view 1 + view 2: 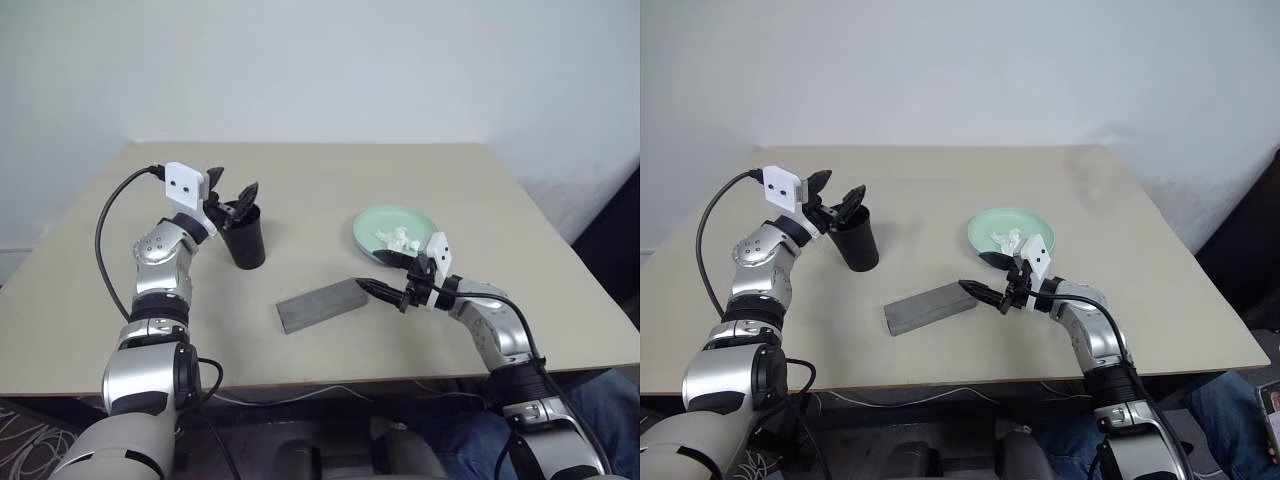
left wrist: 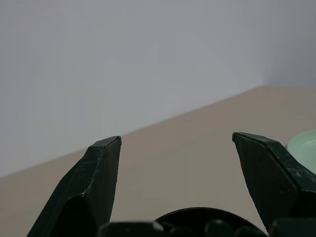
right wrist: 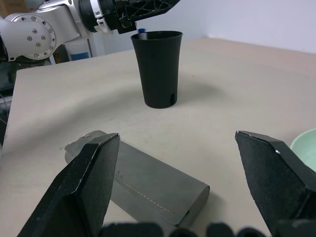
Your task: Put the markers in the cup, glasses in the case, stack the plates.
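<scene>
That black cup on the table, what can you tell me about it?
The cup is a matte black plastic-looking tumbler, wider at its rim than its base, standing upright on the beige table. A small notch shows low on its wall. Something blue peeks just over the rim. The left gripper hangs open right above its mouth. A grey case lies apart from it.

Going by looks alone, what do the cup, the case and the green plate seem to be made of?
Cup: probably plastic, matte black, with thin smooth walls and no glare.
Case: grey, dull, a stitched seam along its top, so perhaps fabric or leatherette over a stiff shell; I can't tell which.
Plate: likely plastic, mint green, even colour with a soft sheen at the rim.
</scene>
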Controlling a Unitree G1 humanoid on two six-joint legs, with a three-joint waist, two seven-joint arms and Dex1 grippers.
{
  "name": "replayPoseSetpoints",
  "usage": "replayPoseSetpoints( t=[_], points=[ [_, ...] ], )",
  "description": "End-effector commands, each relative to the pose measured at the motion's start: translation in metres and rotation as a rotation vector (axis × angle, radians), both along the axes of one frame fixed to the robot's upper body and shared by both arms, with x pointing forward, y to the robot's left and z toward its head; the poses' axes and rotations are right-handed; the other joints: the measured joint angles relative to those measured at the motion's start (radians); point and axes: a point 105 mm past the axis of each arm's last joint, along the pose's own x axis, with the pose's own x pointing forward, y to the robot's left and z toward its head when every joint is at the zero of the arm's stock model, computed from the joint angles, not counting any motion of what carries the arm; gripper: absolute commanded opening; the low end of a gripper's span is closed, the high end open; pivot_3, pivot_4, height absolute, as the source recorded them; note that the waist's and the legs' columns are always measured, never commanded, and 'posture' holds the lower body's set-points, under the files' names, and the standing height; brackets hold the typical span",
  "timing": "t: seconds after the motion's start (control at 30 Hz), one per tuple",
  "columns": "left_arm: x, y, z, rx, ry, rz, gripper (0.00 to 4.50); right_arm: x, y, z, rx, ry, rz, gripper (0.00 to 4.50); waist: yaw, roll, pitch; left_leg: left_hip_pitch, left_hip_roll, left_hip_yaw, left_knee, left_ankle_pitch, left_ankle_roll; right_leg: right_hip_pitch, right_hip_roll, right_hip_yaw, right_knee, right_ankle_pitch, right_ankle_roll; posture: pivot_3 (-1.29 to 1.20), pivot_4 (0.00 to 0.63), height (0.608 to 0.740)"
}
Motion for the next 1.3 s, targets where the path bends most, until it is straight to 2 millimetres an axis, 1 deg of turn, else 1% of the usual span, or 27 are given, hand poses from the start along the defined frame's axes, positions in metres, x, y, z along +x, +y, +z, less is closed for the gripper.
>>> replayPoseSetpoints(
  t=[0.03,0.1,0.17,0.23,0.3,0.33,0.4,0.5,0.6,0.67,0.73,0.77,0.8,0.87,0.9,1.0,1.13,1.2,1.3],
  points=[
    [0.0,-0.001,0.018,-0.009,-0.063,-0.005,3.88,0.001,0.001,0.016,0.027,-0.055,0.005,4.07,0.0,0.0,0.0,0.0,0.0,0.0,0.0,0.0,0.0,0.0,0.0,0.0,0.0,0.0,0.0,0.0,0.0,0.721],
    [0.0,0.0,0.021,-0.011,-0.072,-0.005,3.88,0.001,0.002,0.016,0.027,-0.055,0.005,4.07,0.0,0.0,0.0,0.0,0.0,0.0,0.0,0.0,0.0,0.0,0.0,0.0,0.0,0.0,0.0,0.0,0.0,0.721],
    [-0.001,0.003,0.03,-0.024,-0.103,0.002,3.88,0.002,0.0,0.015,0.02,-0.054,-0.003,4.07,0.0,0.0,0.0,0.0,0.0,0.0,0.0,0.0,0.0,0.0,0.0,0.0,0.0,0.0,0.0,0.0,0.0,0.721],
    [-0.002,0.005,0.035,-0.03,-0.118,0.006,3.88,0.002,0.0,0.014,0.016,-0.053,-0.009,4.07,0.0,0.0,0.0,0.0,0.0,0.0,0.0,0.0,0.0,0.0,0.0,0.0,0.0,0.0,0.0,0.0,0.0,0.721],
    [-0.004,0.009,0.047,-0.064,-0.148,0.006,3.88,0.005,-0.003,0.01,-0.007,-0.05,-0.032,4.07,0.0,0.0,0.0,0.0,0.0,0.0,0.0,0.0,0.0,0.0,0.0,0.0,0.0,0.0,0.0,0.0,0.0,0.721],
    [-0.007,0.013,0.055,-0.093,-0.165,-0.009,3.88,0.008,-0.005,0.006,-0.02,-0.046,-0.051,4.07,0.0,0.0,0.0,0.0,0.0,0.0,0.0,0.0,0.0,0.0,0.0,0.0,0.0,0.0,0.0,0.0,0.0,0.721],
    [-0.014,0.015,0.064,-0.127,-0.184,-0.044,3.88,0.011,-0.008,0.003,-0.03,-0.043,-0.075,4.07,0.0,0.0,0.0,0.0,0.0,0.0,0.0,0.0,0.0,0.0,0.0,0.0,0.0,0.0,0.0,0.0,0.0,0.721],
    [-0.033,0.005,0.071,-0.137,-0.187,-0.145,3.88,0.013,-0.012,0.004,-0.016,-0.042,-0.096,4.07,-0.001,0.0,0.0,0.0,0.0,0.001,-0.001,0.0,0.0,-0.001,0.0,0.001,0.0,0.0,0.0,0.0,0.0,0.721],
    [-0.055,-0.012,0.071,-0.122,-0.158,-0.24,3.88,0.013,-0.016,0.006,-0.011,-0.043,-0.098,4.07,-0.001,0.0,0.0,0.0,0.0,0.001,-0.002,0.0,0.0,-0.001,0.0,0.001,0.0,0.0,0.0,0.0,0.0,0.721],
    [-0.077,-0.023,0.057,-0.089,-0.089,-0.314,3.88,0.011,-0.02,0.009,-0.002,-0.039,-0.094,4.07,-0.001,0.001,0.0,0.0,0.001,0.001,-0.002,0.0,0.0,-0.001,0.0,0.002,-0.001,0.0,0.0,0.0,0.0,0.721],
    [-0.09,-0.03,0.048,-0.072,-0.037,-0.349,3.88,0.01,-0.022,0.01,0.002,-0.035,-0.088,4.07,0.0,0.001,0.0,0.001,0.001,0.001,-0.002,0.0,0.0,-0.001,0.0,0.002,0.0,0.0,0.0,0.0,0.0,0.721],
    [-0.093,-0.032,0.046,-0.069,-0.02,-0.355,3.88,0.009,-0.023,0.01,0.002,-0.034,-0.085,4.07,0.0,0.001,0.0,0.001,0.001,0.001,-0.002,0.0,0.0,-0.001,0.0,0.002,0.0,0.0,0.0,0.0,0.0,0.721],
    [-0.104,-0.031,0.028,-0.047,0.043,-0.363,3.88,0.009,-0.029,0.012,0.0,-0.031,-0.084,4.07,0.0,0.001,0.0,0.001,0.001,0.0,-0.002,0.0,0.0,0.0,0.0,0.001,0.0,0.0,-0.001,0.0,0.0,0.721],
    [-0.119,-0.029,0.005,-0.021,0.127,-0.369,3.88,0.008,-0.037,0.013,-0.006,-0.028,-0.087,4.07,-0.001,0.005,0.0,0.003,0.001,0.0,-0.002,0.0,-0.001,0.001,0.0,0.002,0.0,-0.002,-0.003,0.0,0.0,0.721],
    [-0.124,-0.025,-0.008,-0.016,0.165,-0.348,3.88,0.009,-0.042,0.013,-0.018,-0.027,-0.098,4.07,-0.001,0.005,0.001,0.003,0.001,0.0,-0.002,0.0,-0.001,0.001,0.0,0.002,0.0,-0.002,-0.003,0.0,0.0,0.721],
    [-0.128,-0.016,-0.033,-0.006,0.208,-0.259,3.88,0.01,-0.059,0.009,-0.052,-0.021,-0.13,4.07,0.0,0.005,0.001,0.003,0.001,0.0,-0.002,0.0,-0.001,0.0,0.0,0.002,0.0,-0.002,-0.003,0.0,0.0,0.721],
    [-0.128,-0.012,-0.06,-0.001,0.237,-0.167,3.88,0.009,-0.078,0.001,-0.088,-0.003,-0.172,4.07,0.001,0.005,0.001,0.003,0.001,0.0,-0.002,0.0,-0.001,0.001,-0.001,0.0,0.0,-0.002,-0.003,0.0,0.0,0.721],
    [-0.128,-0.012,-0.071,0.01,0.246,-0.135,3.88,0.009,-0.086,-0.002,-0.101,0.001,-0.191,4.07,0.0,0.005,0.001,0.003,0.001,0.001,-0.002,0.0,-0.001,0.001,-0.001,0.001,0.0,-0.002,-0.003,0.0,0.0,0.721],
    [-0.125,-0.01,-0.08,0.03,0.239,-0.09,3.88,0.009,-0.097,-0.003,-0.115,0.002,-0.216,4.07,0.0,0.005,0.001,0.002,0.001,0.001,-0.002,0.0,-0.001,0.0,-0.001,0.001,-0.001,-0.002,-0.003,0.0,0.0,0.721]
  ],
)
